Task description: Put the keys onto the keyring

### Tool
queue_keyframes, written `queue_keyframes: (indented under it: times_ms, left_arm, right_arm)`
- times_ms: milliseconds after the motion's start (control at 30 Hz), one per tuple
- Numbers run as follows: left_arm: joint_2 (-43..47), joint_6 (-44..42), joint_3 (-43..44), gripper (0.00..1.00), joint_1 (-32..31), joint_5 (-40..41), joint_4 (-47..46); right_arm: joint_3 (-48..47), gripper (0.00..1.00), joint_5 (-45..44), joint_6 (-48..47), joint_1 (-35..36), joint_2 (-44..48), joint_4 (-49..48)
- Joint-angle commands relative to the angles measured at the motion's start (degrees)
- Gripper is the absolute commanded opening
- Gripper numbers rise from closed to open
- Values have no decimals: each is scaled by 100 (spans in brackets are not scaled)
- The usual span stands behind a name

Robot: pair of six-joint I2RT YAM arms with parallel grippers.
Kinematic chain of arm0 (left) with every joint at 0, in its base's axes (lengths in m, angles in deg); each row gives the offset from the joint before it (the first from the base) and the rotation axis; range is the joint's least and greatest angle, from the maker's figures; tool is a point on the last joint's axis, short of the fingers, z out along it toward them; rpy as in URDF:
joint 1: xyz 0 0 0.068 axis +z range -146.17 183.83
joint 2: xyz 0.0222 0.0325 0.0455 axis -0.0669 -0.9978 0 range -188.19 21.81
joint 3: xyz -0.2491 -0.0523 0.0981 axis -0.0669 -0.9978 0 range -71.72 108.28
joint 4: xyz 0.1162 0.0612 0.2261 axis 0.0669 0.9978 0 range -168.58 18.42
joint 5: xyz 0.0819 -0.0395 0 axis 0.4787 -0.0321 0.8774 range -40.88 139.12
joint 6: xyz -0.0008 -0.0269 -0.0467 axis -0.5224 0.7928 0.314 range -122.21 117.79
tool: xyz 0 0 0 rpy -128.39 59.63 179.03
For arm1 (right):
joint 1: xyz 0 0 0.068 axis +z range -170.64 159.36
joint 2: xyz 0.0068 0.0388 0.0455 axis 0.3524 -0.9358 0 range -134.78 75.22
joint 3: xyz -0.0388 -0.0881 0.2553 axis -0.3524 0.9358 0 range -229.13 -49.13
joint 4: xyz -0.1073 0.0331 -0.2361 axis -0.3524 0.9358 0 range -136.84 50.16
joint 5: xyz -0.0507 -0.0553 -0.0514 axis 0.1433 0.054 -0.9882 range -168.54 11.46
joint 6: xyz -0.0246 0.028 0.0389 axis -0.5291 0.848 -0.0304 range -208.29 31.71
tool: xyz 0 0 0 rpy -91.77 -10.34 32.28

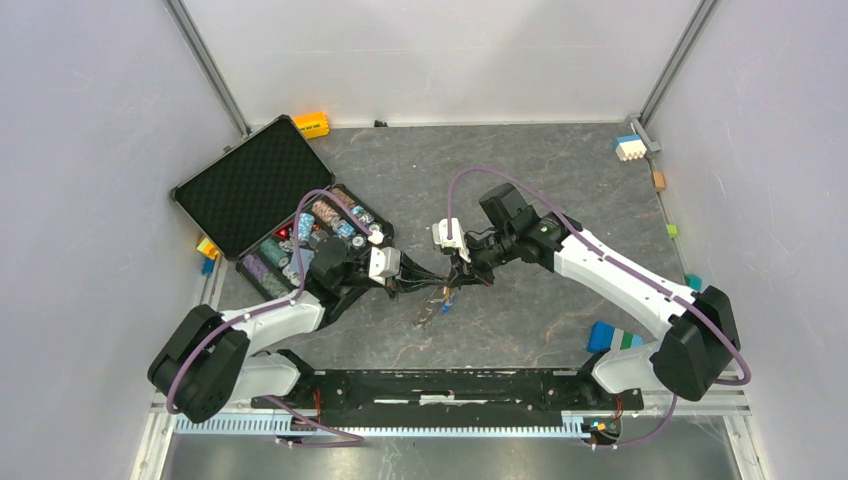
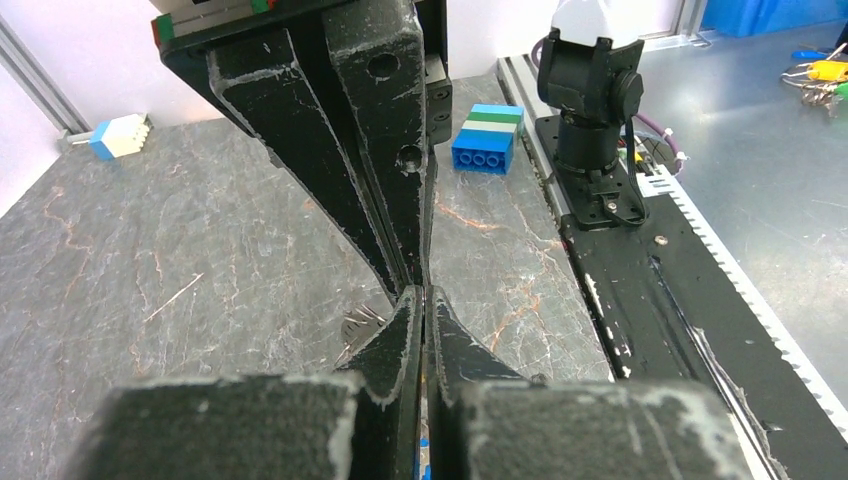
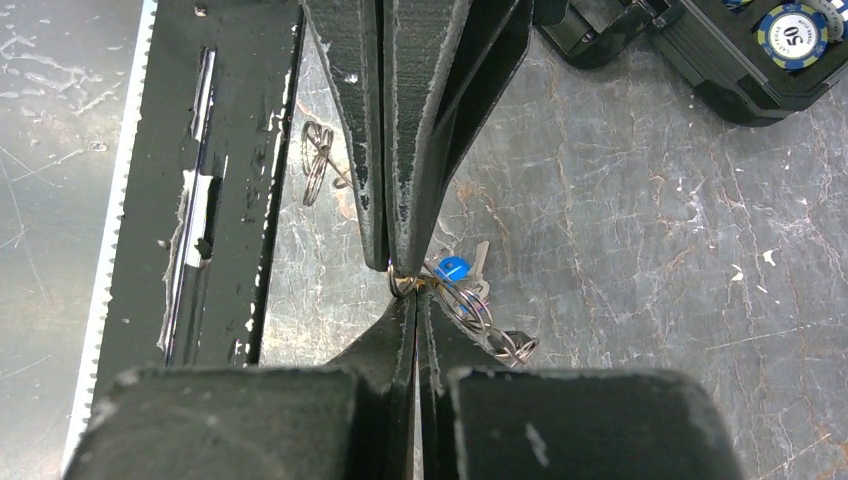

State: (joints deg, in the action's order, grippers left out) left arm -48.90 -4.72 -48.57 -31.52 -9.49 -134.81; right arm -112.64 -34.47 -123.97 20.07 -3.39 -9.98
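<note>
Grippers meet tip to tip over the middle of the grey marble-patterned table (image 3: 650, 250), just ahead of the black rail the arms are bolted to. The right gripper (image 3: 415, 300) has its fingers pressed tight together, and at their very tips they pinch a loop of the keyring (image 3: 470, 308), a small tangle of silvery wire rings that hangs just off the tips, above the tabletop. A blue key (image 3: 453, 268) hangs on it, its plastic head right beside the pinch point and its short metal blade angled away. From where I stand I can't make out a second key on it; the bunch is too small.

The left gripper (image 2: 425, 300) comes in from the opposite side, its fingers also closed flat against each other, tips touching the right gripper's tips at the same spot. Whether it actually has hold of the wire I cannot tell.

A separate bunch of wire rings (image 3: 318, 165) lies flat on the table near the rail, apart from both grippers. Behind the left arm an open black case (image 1: 255, 185) holds rows of poker chips (image 1: 325, 215). A blue-and-green toy block (image 2: 487, 140) sits near the right arm's base, a white-and-blue block (image 2: 118, 135) rests in the far right corner, and an orange block (image 1: 312, 124) lies against the back wall
</note>
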Motion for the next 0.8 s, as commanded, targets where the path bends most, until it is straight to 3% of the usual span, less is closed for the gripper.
queue_keyframes:
  times_ms: [0,767]
  left_arm:
    - [19,197,57,2,-7,-160,-615]
    - [-42,200,49,2,-7,-230,-696]
  right_arm:
    - [-101,0,55,24,-29,-74,-179]
    - [-303,0,277,137,-24,-246,-251]
